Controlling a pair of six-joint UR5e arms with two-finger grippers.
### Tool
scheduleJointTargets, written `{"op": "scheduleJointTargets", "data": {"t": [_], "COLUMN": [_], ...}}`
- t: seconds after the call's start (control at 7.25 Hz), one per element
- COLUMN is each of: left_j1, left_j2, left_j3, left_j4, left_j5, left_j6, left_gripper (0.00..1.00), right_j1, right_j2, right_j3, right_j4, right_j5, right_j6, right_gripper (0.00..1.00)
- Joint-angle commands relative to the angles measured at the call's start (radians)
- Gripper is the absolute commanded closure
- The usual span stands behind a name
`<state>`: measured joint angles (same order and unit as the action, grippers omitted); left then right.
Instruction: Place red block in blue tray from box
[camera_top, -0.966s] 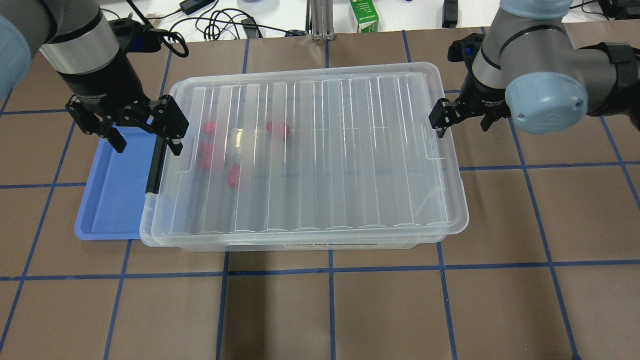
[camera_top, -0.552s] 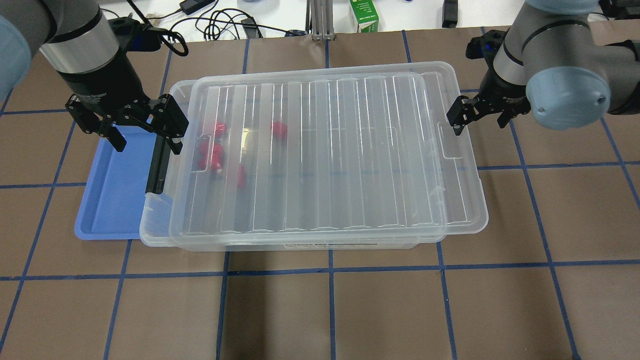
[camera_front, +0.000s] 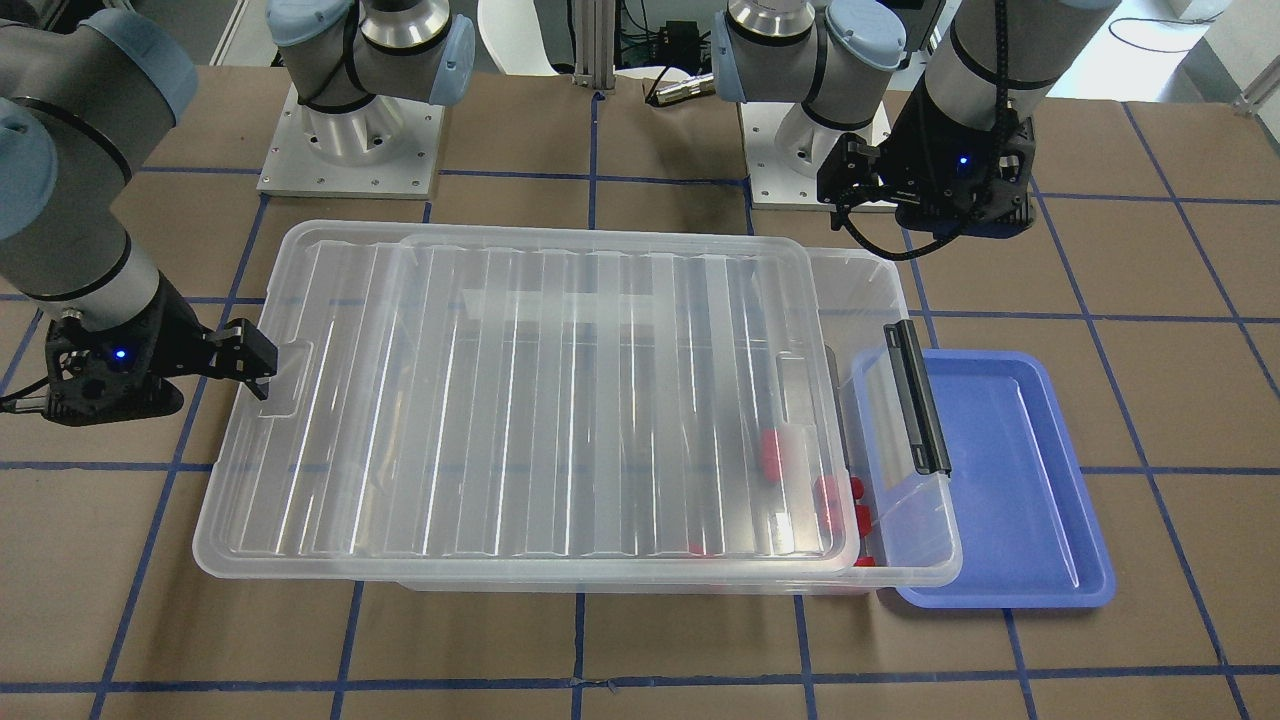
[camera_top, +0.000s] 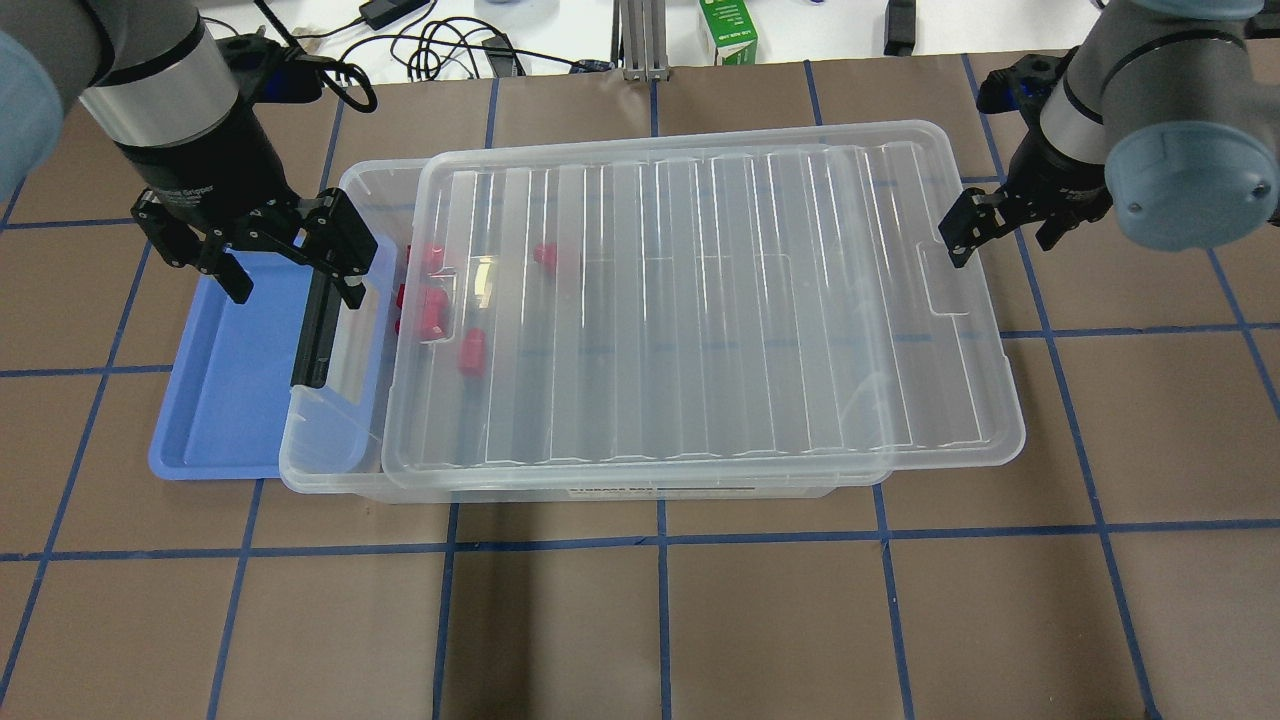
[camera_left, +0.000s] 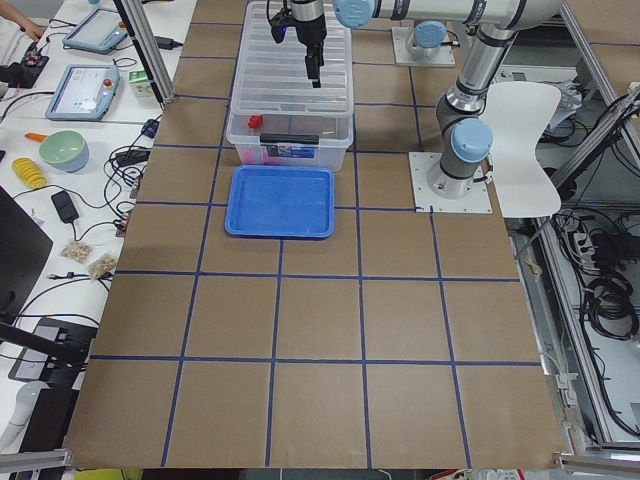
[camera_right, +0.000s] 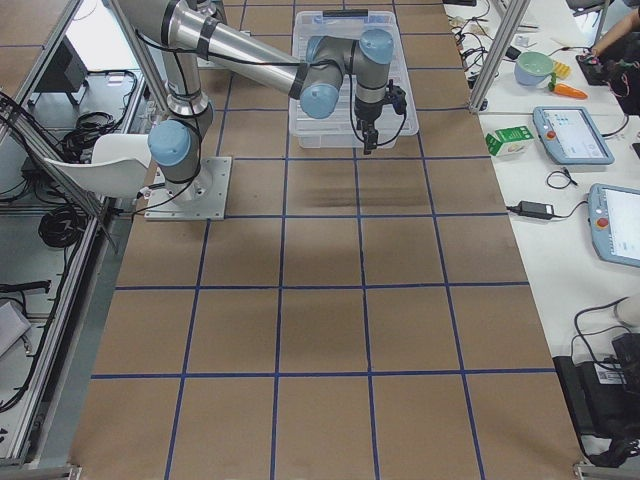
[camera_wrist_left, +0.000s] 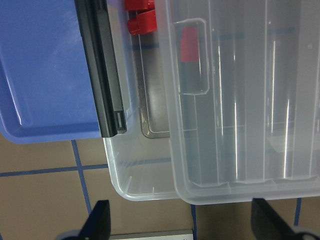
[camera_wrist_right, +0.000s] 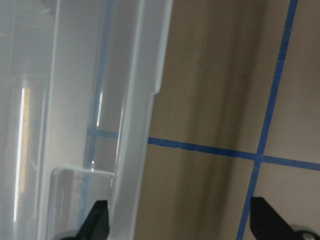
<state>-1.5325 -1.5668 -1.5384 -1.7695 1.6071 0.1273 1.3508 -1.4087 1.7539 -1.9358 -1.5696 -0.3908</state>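
The lid (camera_top: 700, 300) sits slid toward the robot's right, leaving a gap at the latch (camera_top: 315, 330) end of the box (camera_top: 300, 470). The right gripper (camera_wrist_right: 180, 225) is spread wide at the lid's far rim, one finger apparently hooked in the handle recess and clamping nothing. The left gripper (camera_top: 290, 280) hangs open and empty over the latch. I'd draw the lid straight along the box's length, low and level, only until the gap admits the left fingers, so it doesn't tip off. I take the red block (camera_wrist_left: 142, 22) to be the piece lying bare in that gap, inside the box, beside other red pieces. Its long axis seems to run lengthwise, stub toward the blue tray (camera_top: 230, 400), though that's hard to confirm.
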Motion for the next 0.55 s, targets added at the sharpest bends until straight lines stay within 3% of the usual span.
{"op": "scheduleJointTargets", "data": {"t": [0.0,0.41], "left_j1": [0.0,0.003], "left_j2": [-0.001,-0.019], "left_j3": [0.001,0.0], "left_j4": [-0.001,0.05], "left_j5": [0.004,-0.006], "left_j6": [-0.002,0.003], "left_gripper": [0.0,0.0], "right_j1": [-0.048,-0.129], "right_j2": [-0.001,-0.003], "right_j3": [-0.004,-0.007], "right_j4": [0.0,0.009], "right_j5": [0.002,0.006], "right_j6": [-0.08,-0.216], "right_gripper": [0.0,0.0]}}
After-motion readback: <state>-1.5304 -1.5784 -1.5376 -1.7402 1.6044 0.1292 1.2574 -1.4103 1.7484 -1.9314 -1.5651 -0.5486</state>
